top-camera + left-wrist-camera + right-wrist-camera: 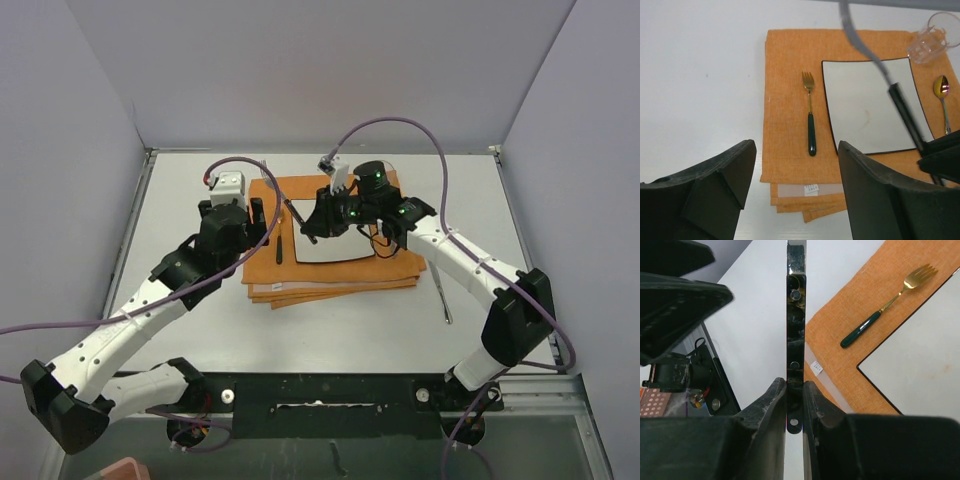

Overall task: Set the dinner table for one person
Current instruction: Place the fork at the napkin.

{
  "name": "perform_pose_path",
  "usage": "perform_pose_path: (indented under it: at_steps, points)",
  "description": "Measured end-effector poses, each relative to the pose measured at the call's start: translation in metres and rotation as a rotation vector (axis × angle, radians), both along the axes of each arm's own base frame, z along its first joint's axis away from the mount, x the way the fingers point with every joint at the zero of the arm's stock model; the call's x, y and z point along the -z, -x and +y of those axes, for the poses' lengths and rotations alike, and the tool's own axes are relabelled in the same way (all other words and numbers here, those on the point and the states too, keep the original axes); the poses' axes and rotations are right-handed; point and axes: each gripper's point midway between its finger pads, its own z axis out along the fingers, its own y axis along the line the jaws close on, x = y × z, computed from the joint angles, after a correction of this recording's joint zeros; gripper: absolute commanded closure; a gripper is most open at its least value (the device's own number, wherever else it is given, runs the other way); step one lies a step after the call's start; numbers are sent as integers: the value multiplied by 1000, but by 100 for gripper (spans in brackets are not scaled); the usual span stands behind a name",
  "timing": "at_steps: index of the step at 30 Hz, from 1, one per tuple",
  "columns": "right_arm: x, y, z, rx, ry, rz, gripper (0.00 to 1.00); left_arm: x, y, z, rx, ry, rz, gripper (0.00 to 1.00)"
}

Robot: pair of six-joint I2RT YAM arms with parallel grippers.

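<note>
At far left, the left gripper [796, 150] hangs with jaws spread and empty above the dinner table [700, 75], near the left edge of the placemat [790, 100]. Next come the fork [810, 117] and the plate [870, 107]. Over the plate, the right gripper [794, 385] pinches a long utensil by its handle, long axis slanted across the plate. The table lies below both hands. The right arm is nearer the strip beside the spoon [941, 90], though clearance there looks tight.
</note>
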Motion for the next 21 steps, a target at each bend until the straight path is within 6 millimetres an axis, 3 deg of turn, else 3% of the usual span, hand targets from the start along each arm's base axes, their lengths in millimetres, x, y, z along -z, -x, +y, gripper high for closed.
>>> perform_pose_path:
  at_steps: [4, 8, 17, 21]
  points:
    - [-21, 3, -7, -4, -21, -62, 100, 34, -2, 3, -22, 62, 84, 35]
    - [-38, 6, -13, -9, -36, -112, 100, 48, -7, -6, -12, 117, 122, 35]
    - [-34, 11, -19, -24, -10, -118, 100, 36, -24, -57, 193, 395, 71, 38]
    - [-33, 9, -23, -18, -2, -118, 100, 29, -29, -64, 284, 569, 47, 37]
